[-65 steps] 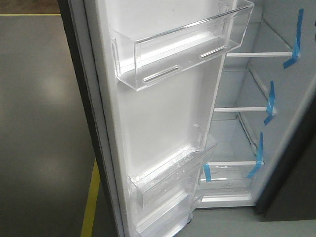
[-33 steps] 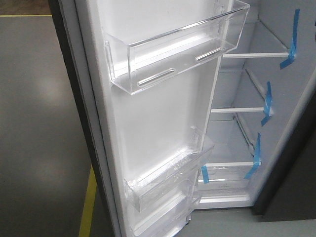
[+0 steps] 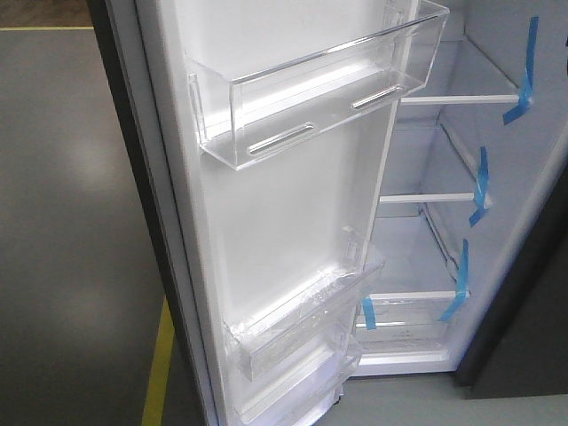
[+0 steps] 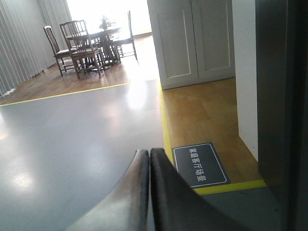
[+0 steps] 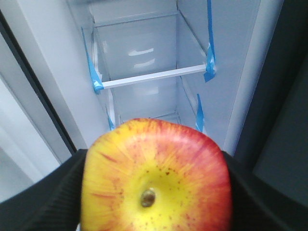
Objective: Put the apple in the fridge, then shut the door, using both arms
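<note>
The apple [image 5: 154, 173] is clamped between the black fingers [image 5: 43, 197] of the right gripper [image 5: 155, 192] and is held before the open fridge [image 5: 144, 43], facing a taped shelf edge [image 5: 154, 77]. The left gripper [image 4: 149, 156] is pressed finger against finger above the grey floor [image 4: 72, 134]. The door [image 3: 284, 213] is swung wide.

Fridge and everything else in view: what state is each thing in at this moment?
fridge, open, visible shelves bare
door, swung wide open
apple, gripped, in front of the shelves, not yet placed
right gripper, shut on the apple
left gripper, shut, empty
</note>
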{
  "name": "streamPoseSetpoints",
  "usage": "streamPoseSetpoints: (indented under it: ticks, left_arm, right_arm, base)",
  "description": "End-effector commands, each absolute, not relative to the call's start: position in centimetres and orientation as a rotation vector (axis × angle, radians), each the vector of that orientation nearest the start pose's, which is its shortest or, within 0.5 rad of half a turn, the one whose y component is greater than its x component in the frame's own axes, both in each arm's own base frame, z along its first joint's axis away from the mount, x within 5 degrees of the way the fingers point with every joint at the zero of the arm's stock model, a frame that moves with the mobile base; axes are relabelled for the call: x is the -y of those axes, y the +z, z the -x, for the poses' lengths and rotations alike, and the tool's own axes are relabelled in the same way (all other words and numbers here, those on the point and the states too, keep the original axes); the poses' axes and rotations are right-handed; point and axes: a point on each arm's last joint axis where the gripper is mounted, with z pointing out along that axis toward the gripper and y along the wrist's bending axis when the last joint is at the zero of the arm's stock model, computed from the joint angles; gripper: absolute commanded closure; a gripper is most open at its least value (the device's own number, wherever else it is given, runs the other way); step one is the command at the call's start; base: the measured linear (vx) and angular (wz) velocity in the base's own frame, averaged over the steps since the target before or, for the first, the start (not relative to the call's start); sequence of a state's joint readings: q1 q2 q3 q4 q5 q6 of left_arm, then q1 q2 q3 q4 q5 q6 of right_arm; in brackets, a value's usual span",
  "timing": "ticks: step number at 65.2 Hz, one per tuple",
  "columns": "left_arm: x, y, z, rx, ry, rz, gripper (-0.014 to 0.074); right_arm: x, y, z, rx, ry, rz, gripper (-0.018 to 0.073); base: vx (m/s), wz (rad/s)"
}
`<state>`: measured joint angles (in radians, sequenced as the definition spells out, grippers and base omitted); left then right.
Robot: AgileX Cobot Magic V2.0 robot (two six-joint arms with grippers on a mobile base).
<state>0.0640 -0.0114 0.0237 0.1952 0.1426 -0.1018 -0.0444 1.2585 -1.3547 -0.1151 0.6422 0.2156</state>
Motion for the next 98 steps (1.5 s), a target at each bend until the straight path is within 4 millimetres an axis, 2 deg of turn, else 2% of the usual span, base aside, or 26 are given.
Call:
streamPoseSetpoints:
  ticks: [1, 98]
  left_arm:
    - [-0.44, 20.67, -5.45, -1.530, 0.125, -0.009, 0.0603]
    - [-0.44, 20.67, -5.45, -1.530, 0.125, -0.009, 0.0603]
  right_arm:
    - [1.90, 45.48, -26.62, -1.879, -0.029, -0.185, 0.0338]
    - [1.84, 45.73, -26.47, -1.863, -0.020, -0.186, 0.0338]
  base:
    - [0.00, 0.00]
    - [0.00, 0.00]
